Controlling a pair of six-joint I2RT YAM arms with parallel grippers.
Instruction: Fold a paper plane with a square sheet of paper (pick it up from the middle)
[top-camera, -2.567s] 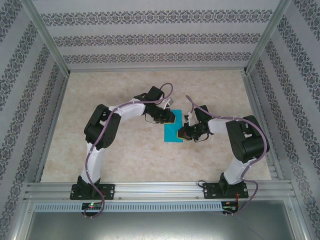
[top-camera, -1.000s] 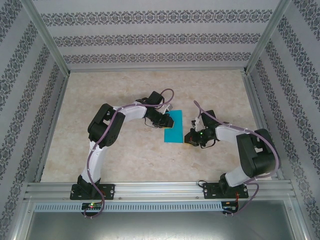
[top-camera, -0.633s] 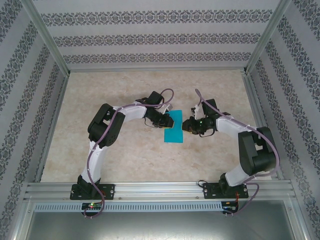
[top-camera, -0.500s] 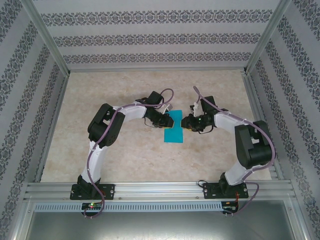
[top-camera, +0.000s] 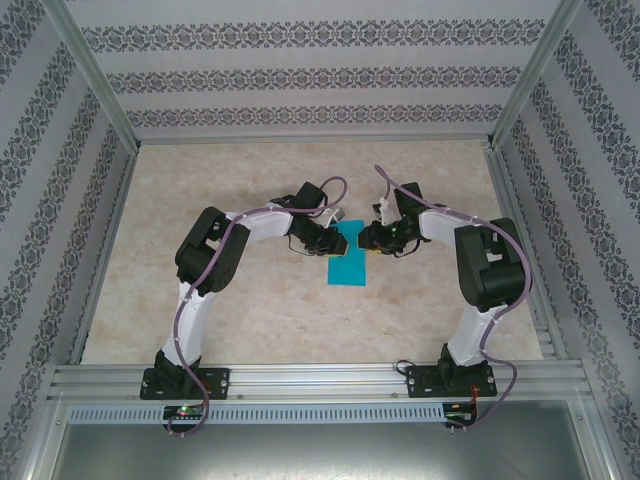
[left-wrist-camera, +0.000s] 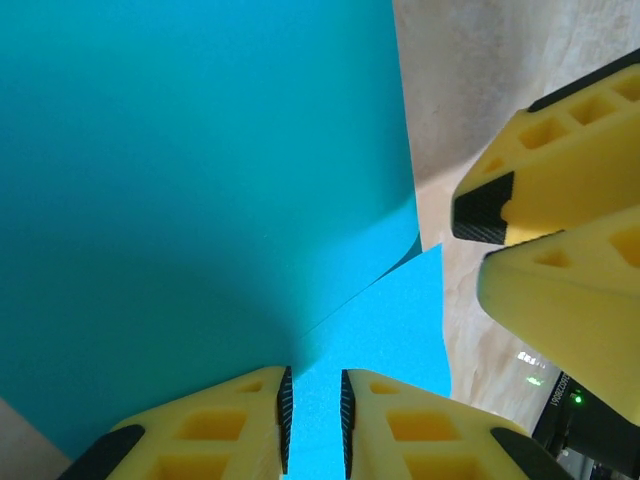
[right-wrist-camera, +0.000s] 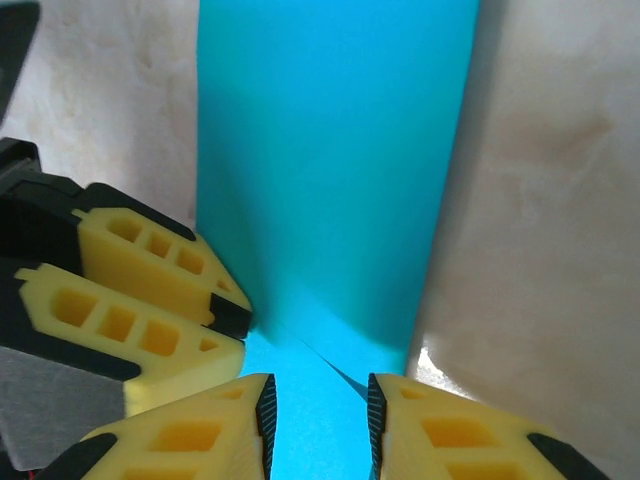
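Observation:
The turquoise sheet of paper (top-camera: 348, 266) lies on the table between the two arms as a narrow folded strip. In the wrist views the paper (left-wrist-camera: 200, 180) (right-wrist-camera: 330, 150) shows a diagonal flap edge near the fingers. My left gripper (top-camera: 337, 240) (left-wrist-camera: 313, 385) rests over the middle of the strip's left edge, its pads a narrow gap apart with bright paper showing between them. My right gripper (top-camera: 364, 238) (right-wrist-camera: 318, 395) faces it from the right, open wider over the opposite edge. Each wrist view shows the other gripper's yellow fingers (left-wrist-camera: 560, 180) (right-wrist-camera: 150, 290) close by.
The beige marbled tabletop (top-camera: 250, 320) is ringed by an aluminium frame (top-camera: 300, 378) and patterned walls. Both arms' elbows bend outward beside the paper. Bare table lies in front of and behind the strip.
My right gripper has swung from the strip's near right side up to its middle, across from the left gripper, and its jaws have opened. The left gripper has come down a little, and the paper stayed put.

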